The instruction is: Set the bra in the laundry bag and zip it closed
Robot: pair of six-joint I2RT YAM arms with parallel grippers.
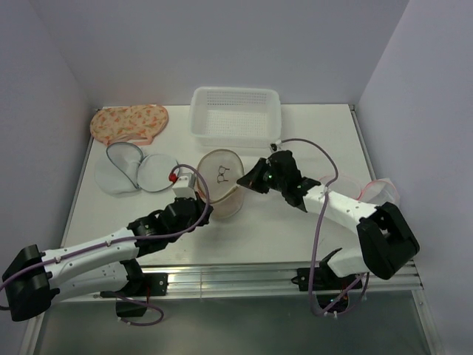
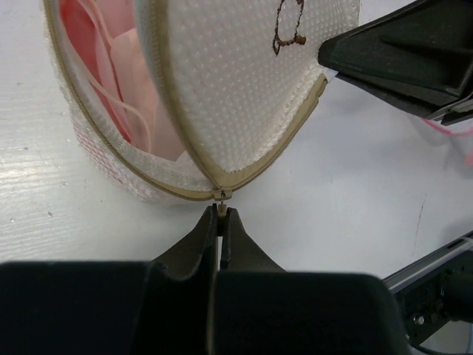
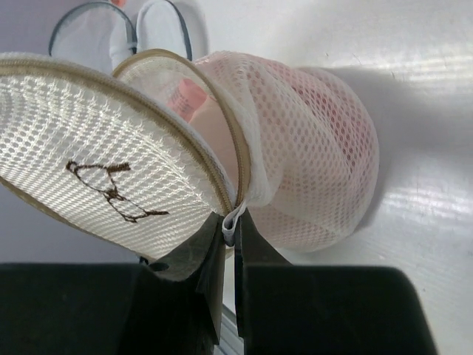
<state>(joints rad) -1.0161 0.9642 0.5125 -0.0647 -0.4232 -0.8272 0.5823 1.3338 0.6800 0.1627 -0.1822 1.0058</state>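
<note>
Laundry bag (image 1: 225,198): domed white mesh, ajar, pink bra (image 2: 96,59) inside; left tool (image 2: 221,213) pinching zip pull (image 2: 221,197), right tool (image 3: 230,223) gripping rim (image 3: 241,148).

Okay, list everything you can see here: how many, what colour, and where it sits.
laundry bag: one, white mesh with tan zip rim, table centre, flap open
bra: one, pink, inside the laundry bag
zip pull: one, tan, on the bag's rim
basket: one, white, perforated, back centre
floral fabric piece: one, pink-orange print, back left
grey-rimmed mesh rounds: two, white, left of the laundry bag
pink-rimmed mesh piece: one, translucent, right edge, partly behind the right arm
table: one, white
left gripper: one, black, shut on the zip pull
right gripper: one, black, shut on a white tab at the laundry bag's rim
</note>
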